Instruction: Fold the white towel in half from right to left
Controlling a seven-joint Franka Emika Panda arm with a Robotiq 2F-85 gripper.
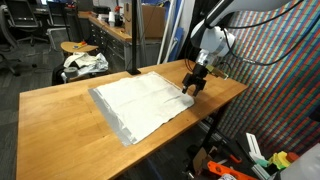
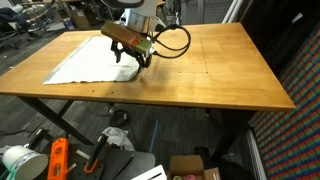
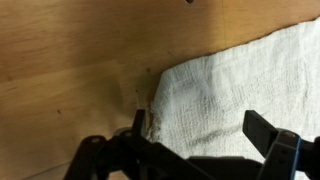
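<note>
- The wooden counter (image 1: 55, 115) is filling the foreground, with a broad stretch of its top lying bare in both exterior views.
- The white towel (image 1: 140, 100) is lying spread flat on the counter, faint creases running across it. One greyish-edged corner is reaching close to the counter's near edge.
- In an exterior view the towel (image 2: 85, 65) is sitting on one side of the counter (image 2: 225, 70), leaving the rest of the wood uncovered.
- The tool (image 1: 192, 88) is hanging low over the towel's corner, near the counter's side edge.
- In the wrist view the tool (image 3: 200, 125) is standing with its fingers wide apart and is gripping nothing. One fingertip (image 3: 137, 122) is sitting at the towel's (image 3: 240, 80) edge where it meets bare wood, and the other is over the cloth. I cannot tell whether either one is touching.
- Beyond the counter's far side, a mottled cloth bundle (image 1: 85, 64) is resting just beside a round wooden stool (image 1: 80, 47).
- Farther back, workbenches (image 1: 108, 25) are lining the room.
</note>
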